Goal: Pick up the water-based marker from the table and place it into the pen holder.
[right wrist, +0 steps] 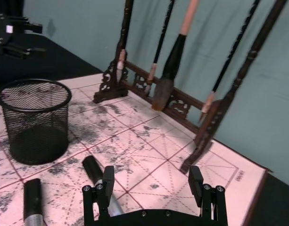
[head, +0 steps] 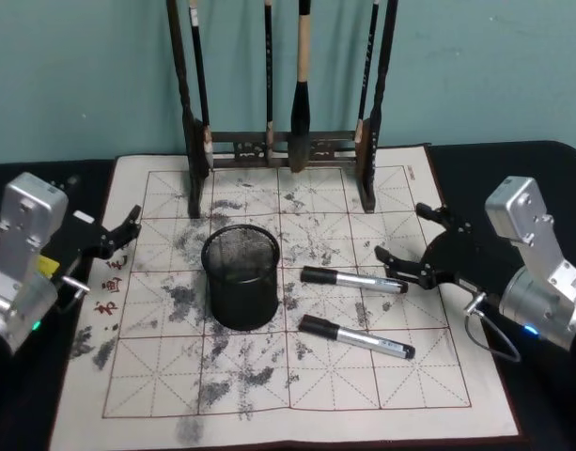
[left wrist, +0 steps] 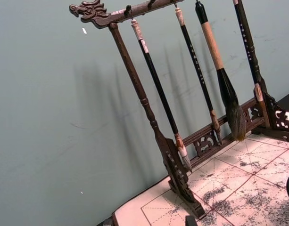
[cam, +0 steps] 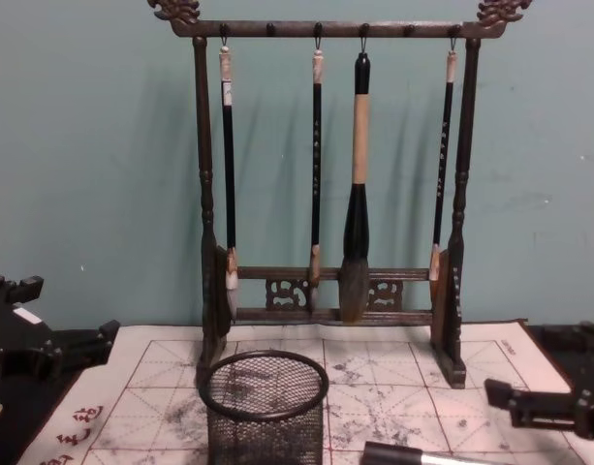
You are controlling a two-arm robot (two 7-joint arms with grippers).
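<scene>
Closest to the head camera lay the nearer marker [head: 356, 338], a slim silver-grey barrel with a black cap, flat on the white, ink-blotched, red-gridded calligraphy mat [head: 381, 385]. Just behind it lay the farther marker [head: 353, 280] of the same make, also flat. Both sat to the right of the pen holder [head: 241, 275], a small round black wire-mesh cup standing upright near the mat's middle, with nothing seen inside it.

By my reading the task was barely begun: no marker was lifted, and grasp, carry and drop were all left. The right end effector [head: 400, 232] hung just beside the farther marker's right end with its fingers spread wide and holding nothing, so that marker looked the likely target. The left end effector [head: 121, 232] sat idle at the mat's left edge, fingers likewise apart and empty.

Red characters [head: 109, 291] were printed down the mat's left margin, but I could not read them. Faint print on the marker barrels was too small to make out. Behind stood the tall dark wooden brush rack [head: 283, 150] on the mat.
</scene>
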